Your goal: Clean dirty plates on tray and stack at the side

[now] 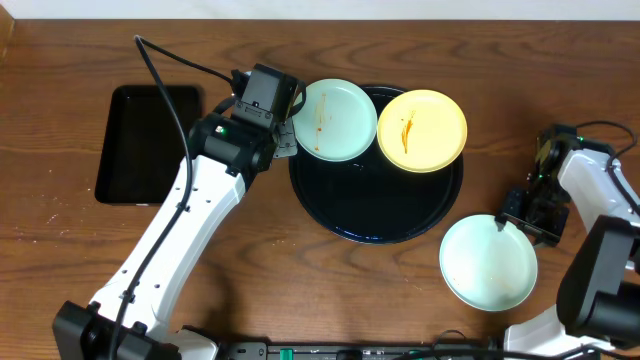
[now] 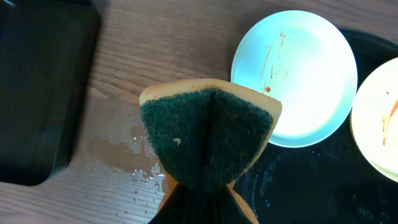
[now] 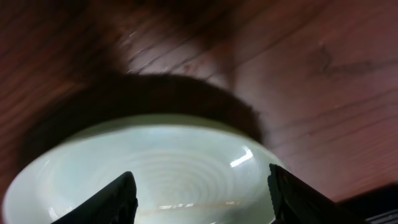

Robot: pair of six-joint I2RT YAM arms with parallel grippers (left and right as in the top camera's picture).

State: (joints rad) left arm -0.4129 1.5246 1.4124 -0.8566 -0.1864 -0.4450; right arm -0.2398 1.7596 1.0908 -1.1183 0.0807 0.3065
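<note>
The round black tray holds a light blue plate with orange-brown smears at its upper left and a pale yellow plate with an orange smear at its upper right. My left gripper is shut on a green-and-yellow sponge, just left of the smeared blue plate. The yellow plate and tray also show there. A second light blue plate lies on the table right of the tray. My right gripper is open over its upper edge; the plate fills the space between the fingers.
A smaller rectangular black tray lies at the left; it also shows in the left wrist view. Water drops wet the wood beside the sponge. A cable runs along the left arm to its gripper.
</note>
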